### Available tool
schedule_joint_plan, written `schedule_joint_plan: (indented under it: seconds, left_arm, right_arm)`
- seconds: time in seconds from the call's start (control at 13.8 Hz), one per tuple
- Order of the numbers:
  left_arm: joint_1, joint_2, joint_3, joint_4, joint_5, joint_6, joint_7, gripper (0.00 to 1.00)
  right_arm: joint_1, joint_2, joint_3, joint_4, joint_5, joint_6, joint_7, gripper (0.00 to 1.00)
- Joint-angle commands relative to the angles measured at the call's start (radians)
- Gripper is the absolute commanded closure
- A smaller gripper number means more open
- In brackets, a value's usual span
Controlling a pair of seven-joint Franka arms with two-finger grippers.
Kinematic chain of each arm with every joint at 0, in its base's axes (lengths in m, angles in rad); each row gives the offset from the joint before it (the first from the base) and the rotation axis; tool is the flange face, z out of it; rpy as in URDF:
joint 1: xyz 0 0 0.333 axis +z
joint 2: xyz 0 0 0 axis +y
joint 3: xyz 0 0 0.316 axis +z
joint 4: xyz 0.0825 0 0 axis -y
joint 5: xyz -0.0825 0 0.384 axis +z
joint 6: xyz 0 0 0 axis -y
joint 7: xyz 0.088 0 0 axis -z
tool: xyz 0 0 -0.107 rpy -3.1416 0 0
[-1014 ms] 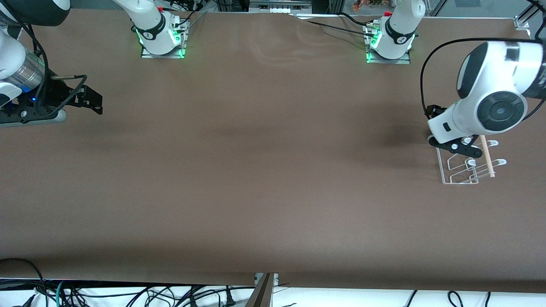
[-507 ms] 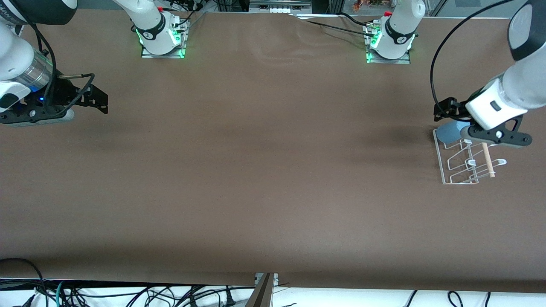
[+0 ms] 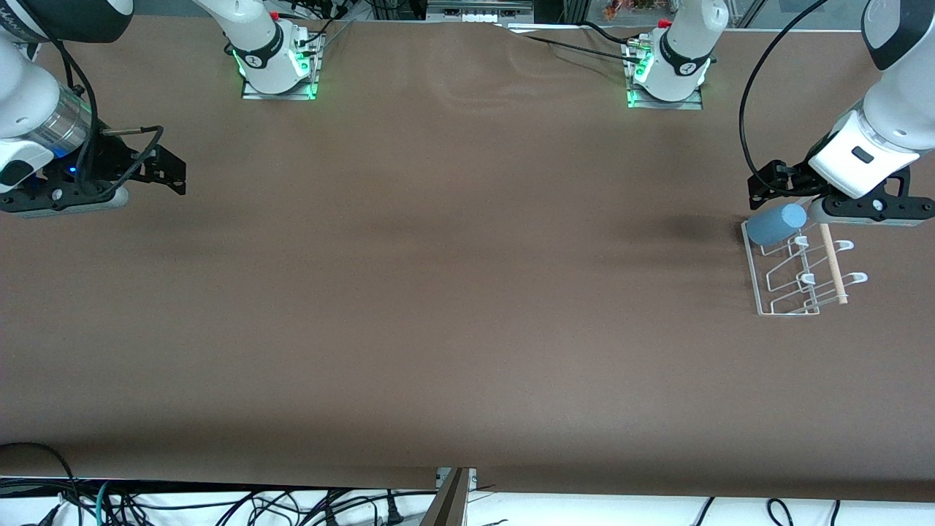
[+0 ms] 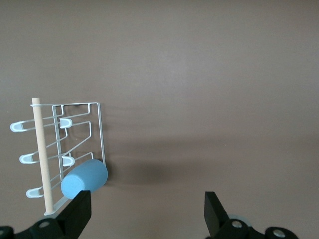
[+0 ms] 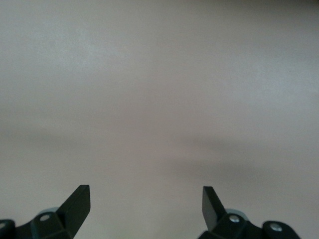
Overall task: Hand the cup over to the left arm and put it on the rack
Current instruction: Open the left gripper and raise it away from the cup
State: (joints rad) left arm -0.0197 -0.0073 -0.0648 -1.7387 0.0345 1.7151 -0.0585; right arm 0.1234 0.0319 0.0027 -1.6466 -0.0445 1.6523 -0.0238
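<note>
The light-blue cup [image 3: 776, 223] [image 4: 84, 178] lies tilted on its side on the white wire rack [image 3: 792, 292] [image 4: 94, 129], at the rack's end farthest from the front camera. The rack stands at the left arm's end of the table. My left gripper [image 3: 771, 183] [image 4: 147, 209] hangs open high above the cup and holds nothing; the cup sits free well below the fingers. My right gripper [image 3: 174, 175] [image 5: 146, 204] waits open over bare table at the right arm's end, nothing between its fingers.
A pale wooden dowel [image 3: 833, 267] runs along the rack's outer side. The two arm bases [image 3: 277, 69] [image 3: 665, 73] stand along the table's edge farthest from the front camera. Loose cables [image 3: 219, 504] hang below the table's near edge.
The left arm has lifted up off the rack, uncovering the cup, which now rests on the rack with the gripper clear of it. The right arm has barely shifted.
</note>
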Motion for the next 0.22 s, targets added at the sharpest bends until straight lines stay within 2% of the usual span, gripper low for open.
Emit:
schedule_joint_plan:
  seconds: [0.0,0.14]
  left_arm:
    - [-0.014,-0.046,0.01,-0.048,-0.005,0.023,-0.017,0.0]
    - [-0.014,-0.046,0.01,-0.048,-0.005,0.023,-0.009,0.0]
  right_arm:
    - [0.005,0.0,-0.007,0.011,0.015,-0.006,-0.015,0.01]
    - [0.004,0.0,-0.007,0.011,0.015,-0.006,-0.015,0.01]
